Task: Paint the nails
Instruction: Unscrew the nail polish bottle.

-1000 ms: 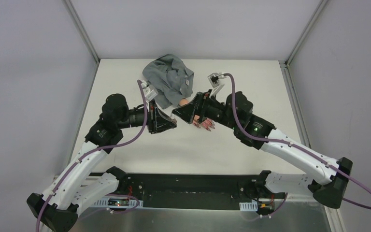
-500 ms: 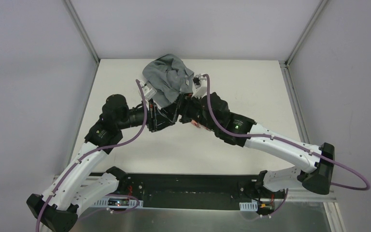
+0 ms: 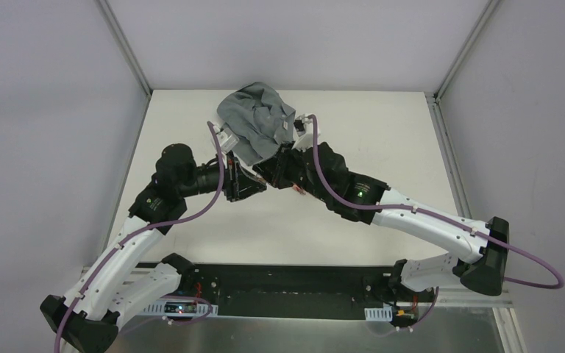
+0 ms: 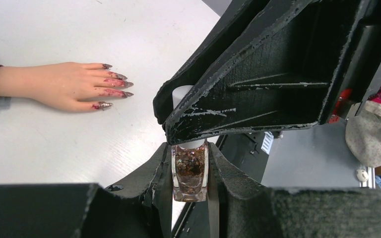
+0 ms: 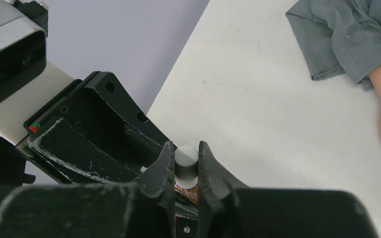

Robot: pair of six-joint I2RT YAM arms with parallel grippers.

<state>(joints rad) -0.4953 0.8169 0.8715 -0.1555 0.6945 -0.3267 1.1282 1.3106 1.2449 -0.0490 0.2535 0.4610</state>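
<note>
Over the middle of the worktop [image 4: 54,144], the left pincer [image 4: 190,154] is clamped on the glass polish bottle [image 4: 190,176], and the right pincer [image 5: 185,154] is pinched narrow on its white cap [image 5: 186,159]. The nails [image 4: 116,84], smeared dark red, tip the fake hand [image 4: 54,87] lying flat, apart from the bottle.

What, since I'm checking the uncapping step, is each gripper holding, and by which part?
Left gripper clamps the polish bottle by its glass body; right gripper pinches its white cap.
</note>
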